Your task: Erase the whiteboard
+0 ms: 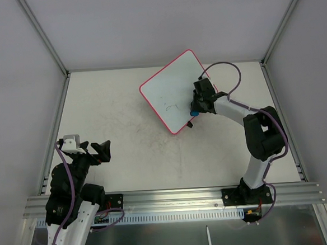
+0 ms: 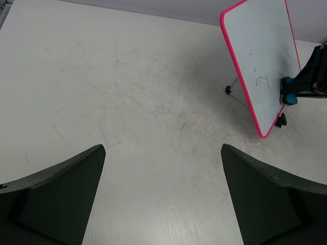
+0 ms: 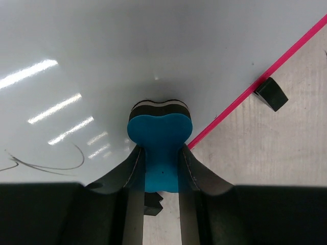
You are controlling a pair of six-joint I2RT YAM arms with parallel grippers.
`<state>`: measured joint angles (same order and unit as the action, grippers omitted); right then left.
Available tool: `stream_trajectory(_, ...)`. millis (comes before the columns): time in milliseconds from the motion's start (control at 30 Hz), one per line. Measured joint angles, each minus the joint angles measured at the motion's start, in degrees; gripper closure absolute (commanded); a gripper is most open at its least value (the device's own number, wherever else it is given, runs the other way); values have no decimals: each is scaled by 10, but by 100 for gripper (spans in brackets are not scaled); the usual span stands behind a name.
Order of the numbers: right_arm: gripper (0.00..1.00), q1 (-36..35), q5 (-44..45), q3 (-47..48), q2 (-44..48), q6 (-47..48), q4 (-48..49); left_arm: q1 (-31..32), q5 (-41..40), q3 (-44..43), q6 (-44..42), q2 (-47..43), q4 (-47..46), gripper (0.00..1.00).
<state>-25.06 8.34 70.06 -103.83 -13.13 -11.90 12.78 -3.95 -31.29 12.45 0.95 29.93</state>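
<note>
The whiteboard [image 1: 172,88], white with a pink-red rim, stands tilted on black feet at the back middle of the table; it also shows in the left wrist view as the whiteboard [image 2: 263,56] and fills the right wrist view as the whiteboard [image 3: 127,56]. Thin black scribbles [image 1: 171,106] mark its lower part. My right gripper [image 3: 159,153] is shut on a blue bone-shaped eraser [image 3: 159,135], whose felt face presses the board near its right rim. My left gripper [image 2: 163,153] hangs open over bare table at the near left, far from the board.
The table top [image 1: 126,153] is scuffed white, fenced by grey walls and metal rails. A black board foot [image 3: 271,93] sits just outside the pink rim. A pen [image 1: 209,240] lies below the front rail.
</note>
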Motion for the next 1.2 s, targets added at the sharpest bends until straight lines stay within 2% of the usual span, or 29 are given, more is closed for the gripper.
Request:
stream_trajectory(233,100,-12,-10,-28,12,-6,42,0,1,0,0,0,0,1)
stream_trajectory(400,100,-47,-12,-25,14,-5,64,0,4,0,-1,0,0,1)
stream_trajectory(733,100,-120,-45,26,13,2,89,0,4,0,-1,0,0,1)
stream_trajectory(1000,100,-139,-47,115,-26,35,70,0,4,0,-1,0,0,1)
stream_trajectory(1200,100,-141,-17,118,-41,21,44,0,5,0,-1,0,0,1)
